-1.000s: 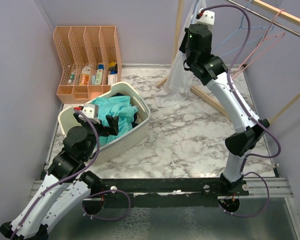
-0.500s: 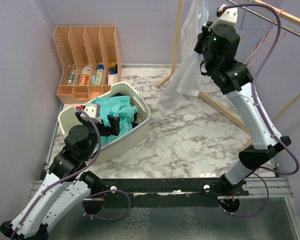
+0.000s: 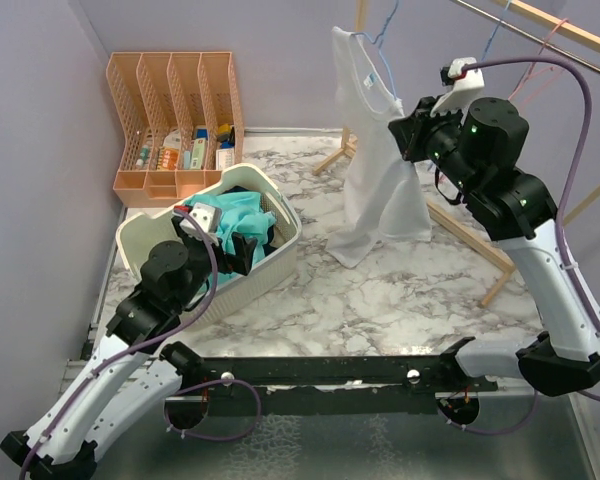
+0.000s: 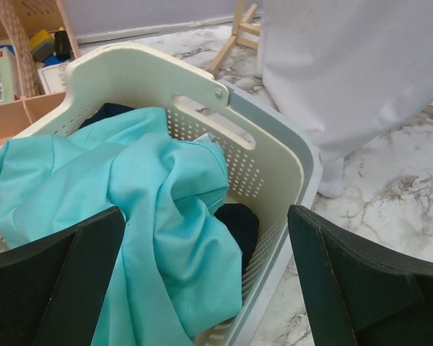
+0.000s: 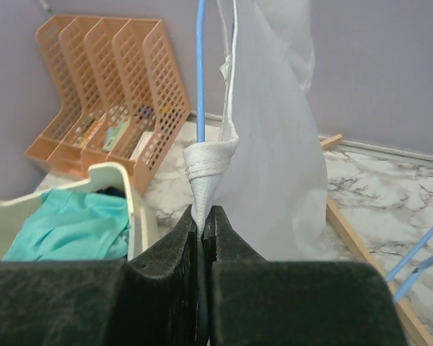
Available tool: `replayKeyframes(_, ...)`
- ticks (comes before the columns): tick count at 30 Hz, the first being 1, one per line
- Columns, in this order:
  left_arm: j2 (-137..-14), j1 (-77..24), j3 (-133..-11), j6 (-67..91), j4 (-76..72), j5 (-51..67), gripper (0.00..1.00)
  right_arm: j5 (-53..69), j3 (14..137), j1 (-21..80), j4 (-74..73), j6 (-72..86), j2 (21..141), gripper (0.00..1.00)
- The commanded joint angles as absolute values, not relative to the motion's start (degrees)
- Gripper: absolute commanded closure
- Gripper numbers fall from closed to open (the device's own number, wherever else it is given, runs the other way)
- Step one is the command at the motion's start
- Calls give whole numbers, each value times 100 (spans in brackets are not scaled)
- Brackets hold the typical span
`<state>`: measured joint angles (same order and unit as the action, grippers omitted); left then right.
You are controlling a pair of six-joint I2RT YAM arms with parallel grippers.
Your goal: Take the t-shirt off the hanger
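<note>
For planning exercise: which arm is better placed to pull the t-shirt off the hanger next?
Right. The right tool pinches the t-shirt by the hanger; the left tool hangs open over the basket.

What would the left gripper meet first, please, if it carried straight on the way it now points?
Probably the crumpled teal cloth piled in the cream perforated plastic laundry basket; the open left gripper points at it, though depth is unclear.
</note>
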<state>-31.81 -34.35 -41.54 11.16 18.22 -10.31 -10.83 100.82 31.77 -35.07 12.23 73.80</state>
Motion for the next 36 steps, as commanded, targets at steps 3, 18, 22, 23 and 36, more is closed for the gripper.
replayKeyframes(3,-3364,-3419,-4206,858,1114,304,1,694,9933,3190,-4182,761,6846,99)
replayKeyframes(18,-5150,-3419,-6930,584,405,2265,8,2150,8012,3190,-5374,574,4250,99)
replayKeyframes(22,-5951,-3415,-7803,682,379,3113,11,2298,7562,3190,-5468,661,3739,99)
replayKeyframes(23,-6171,-3418,-8047,730,381,3462,11,2321,7486,3188,-5476,670,3640,99)
replayKeyframes(36,-7618,-3432,-8273,2928,-1645,6929,16,2676,7453,3190,-5420,562,2778,99)
